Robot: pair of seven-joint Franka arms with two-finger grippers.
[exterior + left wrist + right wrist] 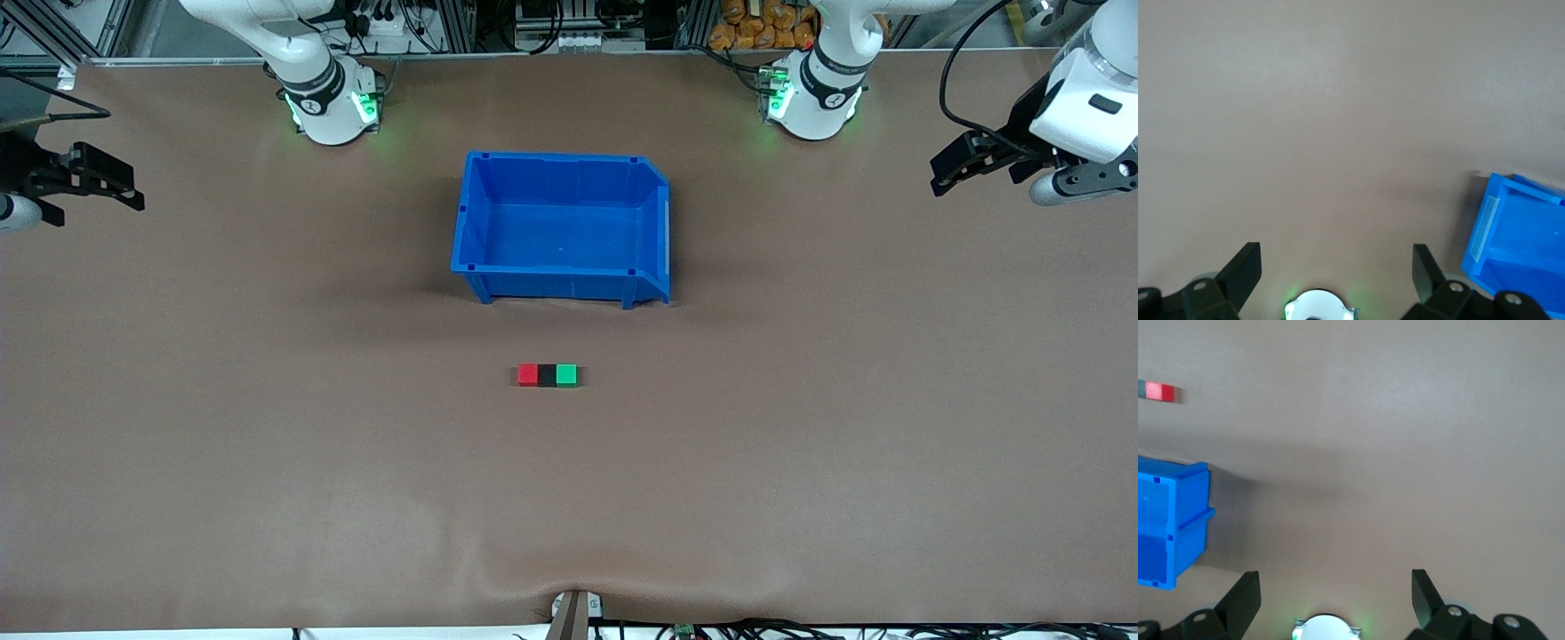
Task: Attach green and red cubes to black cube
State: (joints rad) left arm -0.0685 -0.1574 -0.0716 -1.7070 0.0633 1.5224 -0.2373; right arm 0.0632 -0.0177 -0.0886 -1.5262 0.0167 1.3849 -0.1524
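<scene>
Already joined: three cubes in a row

Centrally on the brown worktop (267, 444) sits a blue bin (562, 228). Left hand (965, 169) and right hand (93, 182) wait at opposite ends, fingers spread, empty. Nearer the camera, red cube (528, 375), black cube (547, 375), green cube (566, 375) touch.

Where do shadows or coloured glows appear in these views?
Front view: blue bin throws soft shadow on the table; green light glows at both arm bases. Right wrist view: a broad dim shadow beside the bin. Left wrist view: a dark shadow beside the bin, with a green glow near the open left gripper.
</scene>
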